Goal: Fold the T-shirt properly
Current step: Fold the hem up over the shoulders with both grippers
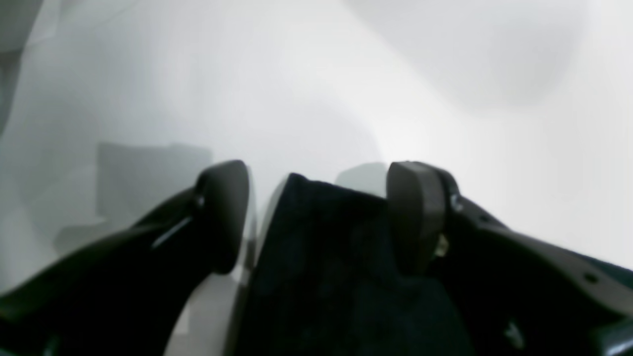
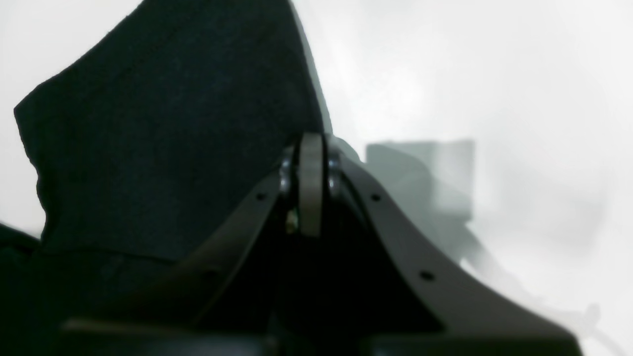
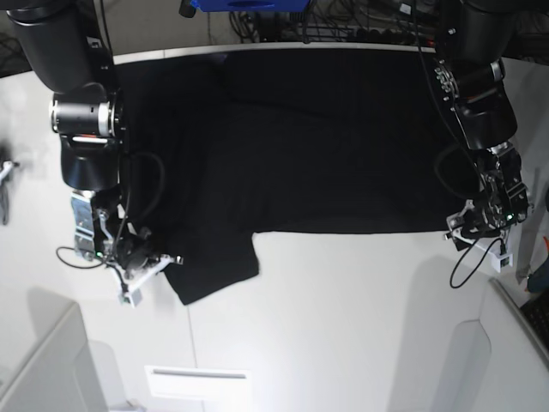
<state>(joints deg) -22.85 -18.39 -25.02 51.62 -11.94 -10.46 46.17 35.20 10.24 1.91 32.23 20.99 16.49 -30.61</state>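
The black T-shirt [image 3: 309, 137] lies spread on the white table [image 3: 343, 326], with one sleeve [image 3: 214, 266] pointing toward the front. My left gripper [image 3: 470, 225] is at the shirt's edge on the base view's right. In its wrist view the left gripper [image 1: 319, 198] is open, with a fold of black cloth [image 1: 326, 247] between the fingers and touching only the right one. My right gripper [image 3: 146, 262] sits at the sleeve's outer edge. Up close the right gripper [image 2: 311, 143] is shut, and the cloth's edge [image 2: 148, 123] runs into its tips.
Cables and a blue object [image 3: 249, 4] lie beyond the table's far edge. A flat white rectangle [image 3: 197, 382] rests near the front. Raised grey panels stand at the front left [image 3: 43, 369] and front right [image 3: 506, 360]. Small items sit at the right border [image 3: 540, 275].
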